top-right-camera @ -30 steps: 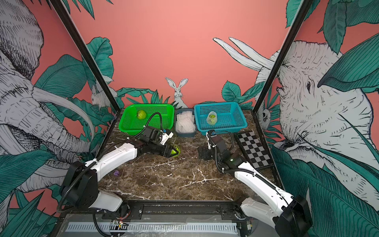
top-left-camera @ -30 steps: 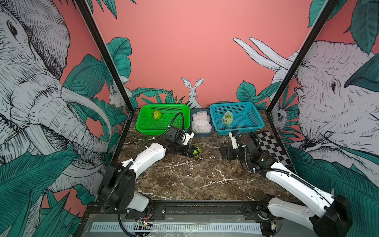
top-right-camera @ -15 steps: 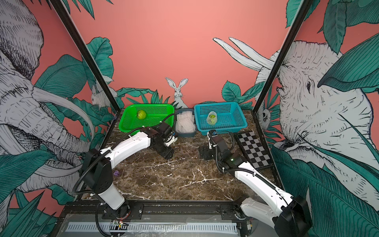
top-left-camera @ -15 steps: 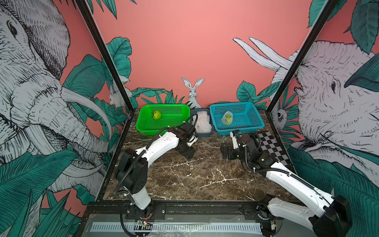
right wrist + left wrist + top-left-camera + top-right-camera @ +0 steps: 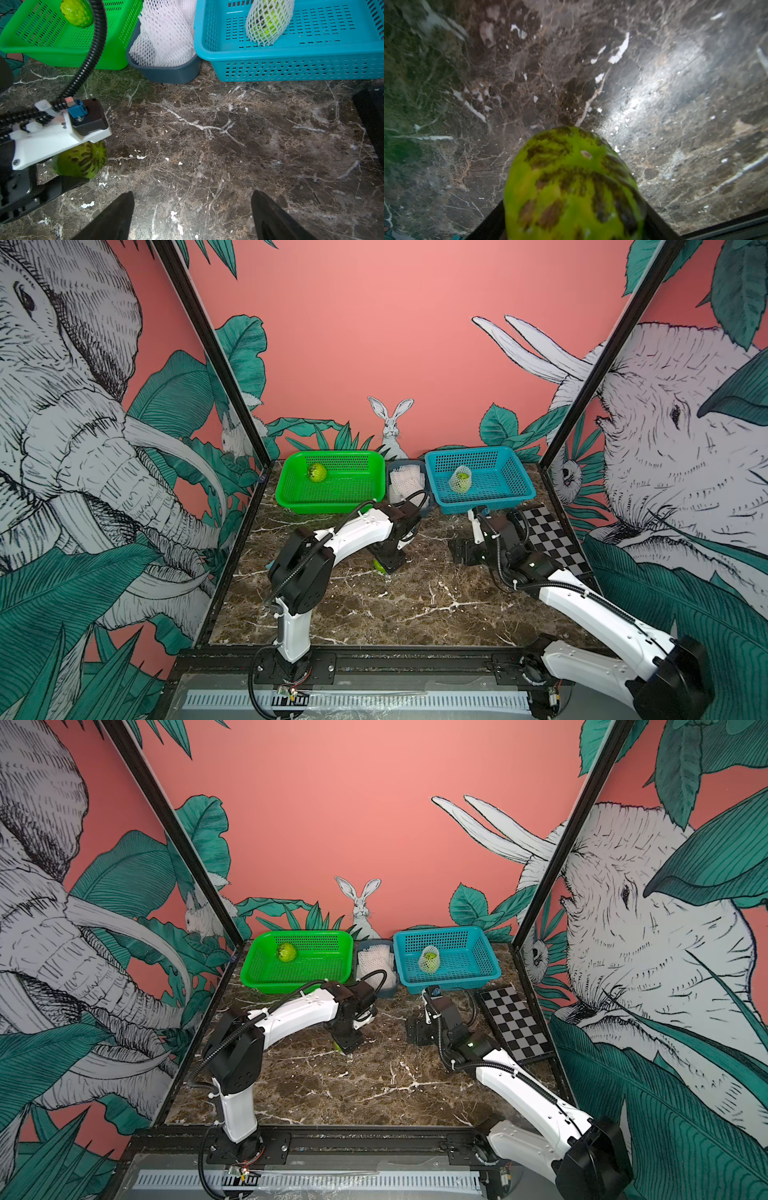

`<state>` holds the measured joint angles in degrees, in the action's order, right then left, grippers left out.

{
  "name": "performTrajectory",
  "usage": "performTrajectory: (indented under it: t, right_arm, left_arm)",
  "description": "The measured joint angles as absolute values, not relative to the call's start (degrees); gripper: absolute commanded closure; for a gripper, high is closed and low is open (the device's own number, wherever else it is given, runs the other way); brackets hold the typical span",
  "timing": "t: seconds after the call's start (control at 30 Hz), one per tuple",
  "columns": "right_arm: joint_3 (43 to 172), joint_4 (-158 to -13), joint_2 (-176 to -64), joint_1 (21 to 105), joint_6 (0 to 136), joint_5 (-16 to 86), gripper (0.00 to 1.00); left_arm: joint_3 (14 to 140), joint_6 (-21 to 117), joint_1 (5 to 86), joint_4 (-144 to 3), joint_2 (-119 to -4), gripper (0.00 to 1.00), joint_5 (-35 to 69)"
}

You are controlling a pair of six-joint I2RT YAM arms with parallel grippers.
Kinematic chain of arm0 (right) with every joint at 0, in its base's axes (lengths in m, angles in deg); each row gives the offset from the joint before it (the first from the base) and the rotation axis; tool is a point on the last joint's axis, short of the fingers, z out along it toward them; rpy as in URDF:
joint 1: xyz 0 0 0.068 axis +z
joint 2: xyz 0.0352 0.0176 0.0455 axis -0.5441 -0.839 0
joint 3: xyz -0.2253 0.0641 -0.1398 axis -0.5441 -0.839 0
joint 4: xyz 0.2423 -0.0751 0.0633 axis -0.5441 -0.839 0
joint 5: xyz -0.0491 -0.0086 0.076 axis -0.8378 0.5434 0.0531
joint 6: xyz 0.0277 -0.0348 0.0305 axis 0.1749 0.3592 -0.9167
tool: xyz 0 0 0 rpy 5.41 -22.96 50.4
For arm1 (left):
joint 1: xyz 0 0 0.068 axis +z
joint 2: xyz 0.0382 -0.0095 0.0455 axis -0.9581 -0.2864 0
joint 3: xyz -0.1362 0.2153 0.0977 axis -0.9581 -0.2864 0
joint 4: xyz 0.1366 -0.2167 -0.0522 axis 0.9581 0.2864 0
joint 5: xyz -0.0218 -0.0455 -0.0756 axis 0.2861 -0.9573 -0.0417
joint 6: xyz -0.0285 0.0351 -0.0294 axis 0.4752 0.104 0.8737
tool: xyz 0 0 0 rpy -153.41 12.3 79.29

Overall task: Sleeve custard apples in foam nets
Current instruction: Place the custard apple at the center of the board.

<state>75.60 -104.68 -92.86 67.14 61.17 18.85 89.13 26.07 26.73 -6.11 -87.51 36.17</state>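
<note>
Though nearly hidden from above, custard apple [image 5: 571, 187] in left claw [image 5: 79, 164], right claw [image 5: 192, 194] wide.

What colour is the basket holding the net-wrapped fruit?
Teal blue. The basket with the sleeved custard apple shows best in the right wrist view.

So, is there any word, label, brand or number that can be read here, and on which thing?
None: no readable text in any view.
The green basket, the blue basket, the grey bin and the checkered board show no writing.
</note>
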Motion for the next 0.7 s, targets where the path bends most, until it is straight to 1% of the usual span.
performTrajectory:
  t: [0.13, 0.33, 0.57, 0.7]
  right_arm:
    - [75.5, -104.6, -92.3, 66.9, 61.1, 18.9, 0.1]
    - [75.3, -104.6, -92.1, 66.2, 61.1, 18.9, 0.1]
    - [74.5, -104.1, -91.8, 65.9, 61.0, 19.1, 0.1]
    - [74.0, -104.1, -91.7, 65.7, 61.0, 19.3, 0.1]
  left_arm:
    - [90.4, 26.0, 25.2, -5.6, -89.6, 0.32, 38.2]
    - [90.9, 25.7, 23.6, -4.3, -92.7, 0.28, 40.9]
    - [93.1, 25.6, 22.3, -3.3, -94.4, 0.17, 43.2]
    - [93.2, 25.5, 22.0, -3.3, -94.5, 0.14, 43.5]
